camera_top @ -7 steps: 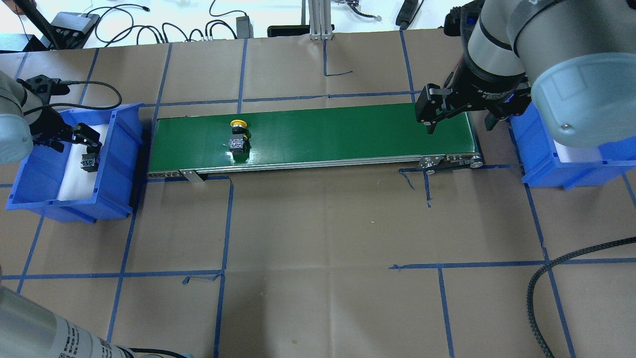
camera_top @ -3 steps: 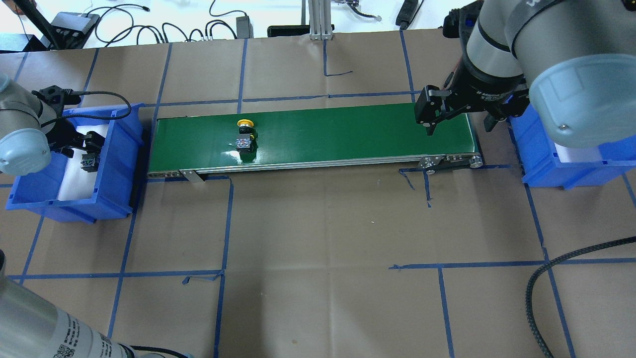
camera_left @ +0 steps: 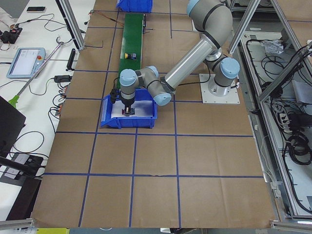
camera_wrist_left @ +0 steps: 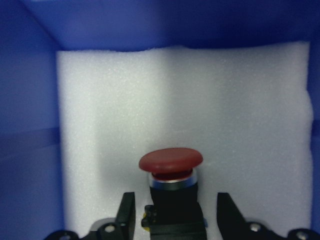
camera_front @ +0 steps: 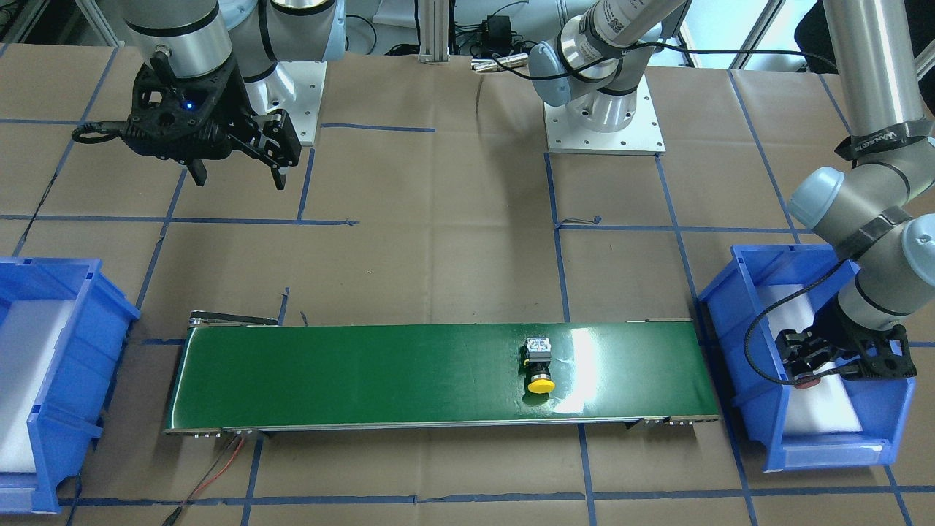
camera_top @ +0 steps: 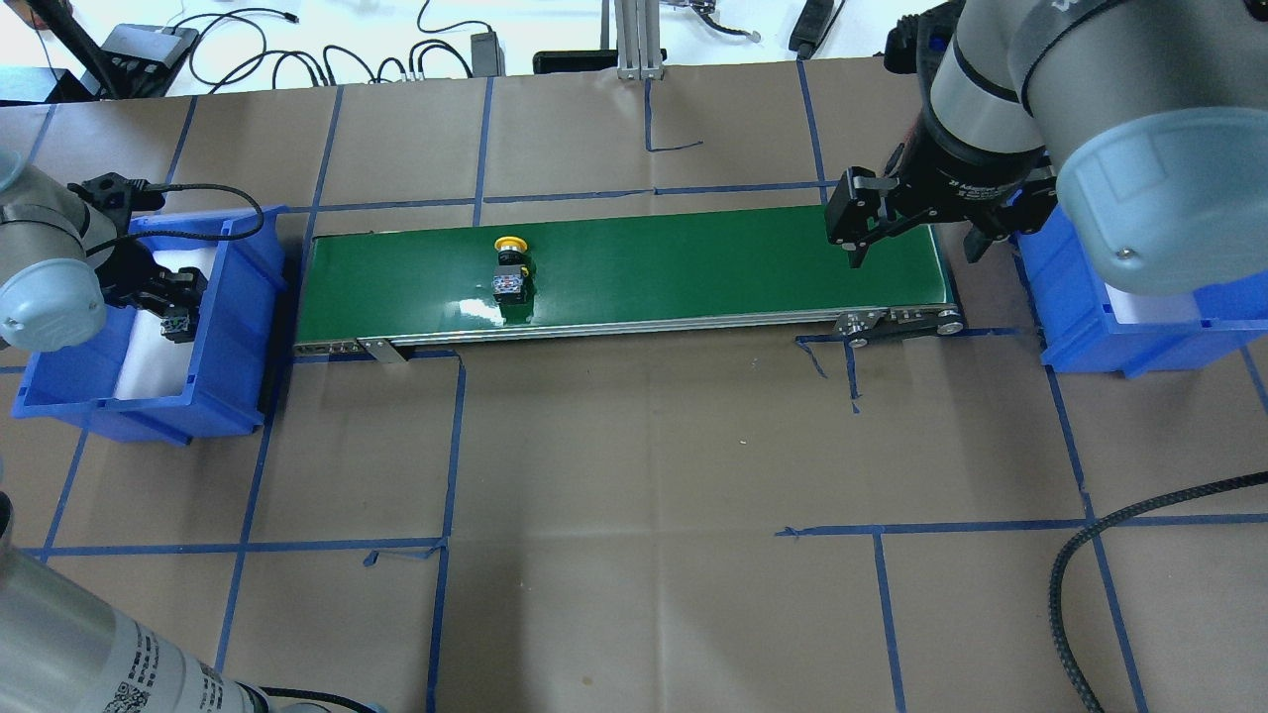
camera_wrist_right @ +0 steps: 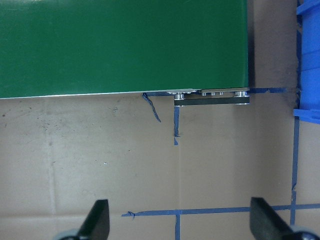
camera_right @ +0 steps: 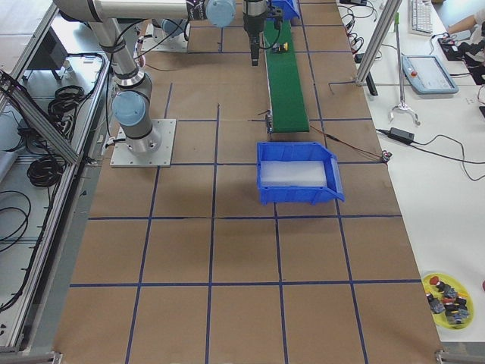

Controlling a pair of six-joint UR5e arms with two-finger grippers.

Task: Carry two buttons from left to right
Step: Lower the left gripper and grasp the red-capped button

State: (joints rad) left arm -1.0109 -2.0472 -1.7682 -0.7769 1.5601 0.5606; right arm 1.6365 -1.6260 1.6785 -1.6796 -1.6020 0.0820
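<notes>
The red button [camera_wrist_left: 171, 161] is in the left blue bin [camera_top: 238, 297] on white foam. My left gripper [camera_wrist_left: 175, 200] is down in that bin, open, with its fingers [camera_wrist_left: 127, 212] on either side of the button's black body and a small gap on each side. It also shows in the front view [camera_front: 803, 358]. The yellow button [camera_top: 508, 267] lies on its side on the green conveyor belt [camera_top: 693, 267], left of the middle. My right gripper [camera_top: 916, 255] is open and empty, above the table in front of the belt's right end.
The right blue bin [camera_top: 1070, 307] with white foam stands past the belt's right end, partly under my right arm. A black braided cable [camera_top: 1090, 555] lies at the front right. Cables and boxes [camera_top: 149, 45] sit along the far edge.
The yellow button has moved to the right along the belt. My left arm has shifted slightly inside the left bin over the red button. My right gripper has stayed put.
</notes>
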